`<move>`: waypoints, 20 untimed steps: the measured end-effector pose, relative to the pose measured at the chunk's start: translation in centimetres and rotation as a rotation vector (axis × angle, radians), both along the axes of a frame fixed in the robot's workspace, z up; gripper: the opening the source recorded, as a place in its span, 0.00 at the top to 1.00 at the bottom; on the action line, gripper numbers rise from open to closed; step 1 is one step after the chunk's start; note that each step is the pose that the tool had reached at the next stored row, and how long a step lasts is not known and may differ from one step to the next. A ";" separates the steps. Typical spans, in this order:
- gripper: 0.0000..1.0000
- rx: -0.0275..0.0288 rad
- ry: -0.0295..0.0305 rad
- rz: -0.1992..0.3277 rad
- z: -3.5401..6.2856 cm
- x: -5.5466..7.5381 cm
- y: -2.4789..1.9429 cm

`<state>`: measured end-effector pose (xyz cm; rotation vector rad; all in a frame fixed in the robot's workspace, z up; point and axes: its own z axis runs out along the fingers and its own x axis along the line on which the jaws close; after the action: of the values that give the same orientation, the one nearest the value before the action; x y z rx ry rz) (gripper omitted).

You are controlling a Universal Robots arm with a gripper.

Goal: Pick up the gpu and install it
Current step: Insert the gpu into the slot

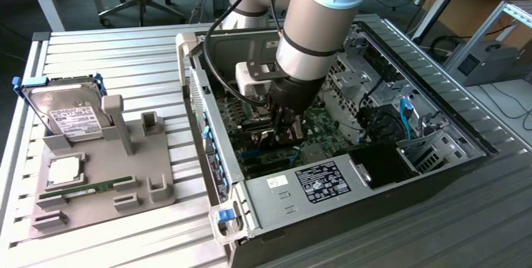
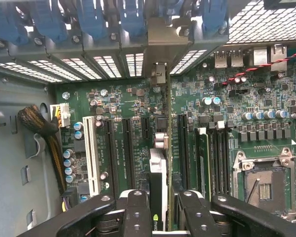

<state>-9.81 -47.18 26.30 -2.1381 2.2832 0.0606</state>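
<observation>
Wrist view: black two-finger gripper [image 2: 158, 217] part closed, clamping the thin black gpu card [image 2: 158, 173] edge-on between its pads. Card stands upright over the green motherboard [image 2: 222, 133], its grey metal bracket [image 2: 160, 74] reaching the rear slot covers; whether it is seated in a slot cannot be told. Exterior view: grey robot arm [image 1: 320, 25] reaches down into the open black computer case [image 1: 332, 181], gripper [image 1: 278, 132] low over the board. On the exterior view's left, a grey parts fixture [image 1: 108, 174] holds a silver hard drive in a blue frame [image 1: 62, 109] and a slim green RAM stick [image 1: 87, 189].
</observation>
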 end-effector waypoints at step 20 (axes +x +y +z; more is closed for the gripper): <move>0.73 -0.0017 0.0000 0.029 -0.06 -0.1 0.47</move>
<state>-9.86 -46.72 26.24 -2.1723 2.2532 0.0590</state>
